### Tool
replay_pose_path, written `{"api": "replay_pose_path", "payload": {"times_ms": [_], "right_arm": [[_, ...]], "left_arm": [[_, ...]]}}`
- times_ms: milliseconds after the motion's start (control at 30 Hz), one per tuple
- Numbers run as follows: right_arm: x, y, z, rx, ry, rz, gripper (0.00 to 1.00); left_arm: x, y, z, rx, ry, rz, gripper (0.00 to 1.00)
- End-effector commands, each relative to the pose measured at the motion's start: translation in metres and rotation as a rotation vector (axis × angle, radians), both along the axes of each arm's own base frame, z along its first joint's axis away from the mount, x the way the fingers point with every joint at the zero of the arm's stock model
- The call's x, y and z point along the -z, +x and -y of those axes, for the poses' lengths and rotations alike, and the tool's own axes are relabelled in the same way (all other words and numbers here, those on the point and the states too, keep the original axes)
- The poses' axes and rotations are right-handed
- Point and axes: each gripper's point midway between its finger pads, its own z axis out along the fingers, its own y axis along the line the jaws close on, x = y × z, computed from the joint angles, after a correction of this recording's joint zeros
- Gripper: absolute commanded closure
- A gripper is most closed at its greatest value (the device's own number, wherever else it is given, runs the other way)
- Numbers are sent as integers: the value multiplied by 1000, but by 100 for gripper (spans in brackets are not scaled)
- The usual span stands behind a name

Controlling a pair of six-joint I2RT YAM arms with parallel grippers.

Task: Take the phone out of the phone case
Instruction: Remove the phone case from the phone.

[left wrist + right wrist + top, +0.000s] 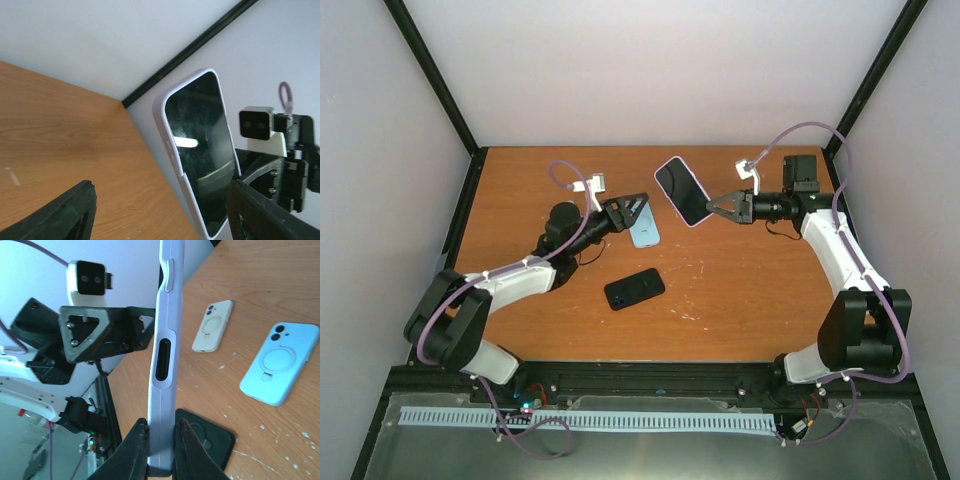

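Above the wooden table (740, 300), the right end effector (708, 208) pinches the cased phone (682, 190).

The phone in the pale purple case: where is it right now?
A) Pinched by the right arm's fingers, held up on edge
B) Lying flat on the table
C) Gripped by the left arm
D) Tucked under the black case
A: in the right wrist view, the right gripper clamps the phone at one end, while the left gripper stands open and holds nothing.

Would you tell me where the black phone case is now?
In the top view, the black phone case lies flat mid-table, just nearer the bases than the blue case.
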Motion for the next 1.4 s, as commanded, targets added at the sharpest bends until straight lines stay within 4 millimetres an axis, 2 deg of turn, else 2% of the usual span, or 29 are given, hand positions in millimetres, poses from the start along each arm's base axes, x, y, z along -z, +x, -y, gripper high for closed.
{"api": "replay_pose_path", "payload": {"times_ms": [0, 100, 200, 300, 567, 867, 900, 1033, 1100, 1200, 1267, 1367], "right_arm": [[-32, -13, -10, -83, 128, 35, 97], [-35, -24, -13, -116, 146, 38, 97], [-36, -35, -16, -148, 153, 37, 97], [-36, -42, -18, -175, 166, 27, 97], [-27, -43, -18, -163, 149, 12, 97], [-11, -40, -19, -138, 113, -6, 97], [-10, -41, -19, -138, 106, -4, 95], [-9, -54, -18, -200, 45, 95, 55], [-7, -62, -15, -249, -21, 144, 40], [3, -75, -8, -348, -137, 208, 30], [14, -86, -4, -422, -193, 200, 29], [33, -90, -5, -487, -262, 200, 30]], "left_arm": [[-45, 0, 25, 161, -134, 87, 31], [-47, 3, 38, 231, -158, 100, 35], [-53, 7, 45, 264, -177, 128, 36], [-53, 12, 51, 283, -189, 123, 43], [-63, -11, 57, 417, -256, 234, 74], [-71, -25, 53, 452, -261, 301, 93], [-71, -26, 53, 458, -259, 306, 94], [-71, -29, 48, 479, -218, 316, 99], [-69, -27, 41, 479, -167, 304, 100], [-58, -19, 26, 470, -40, 252, 100], [-49, -24, 19, 520, 27, 218, 100], [-41, -43, 18, 685, 72, 191, 100]]}}
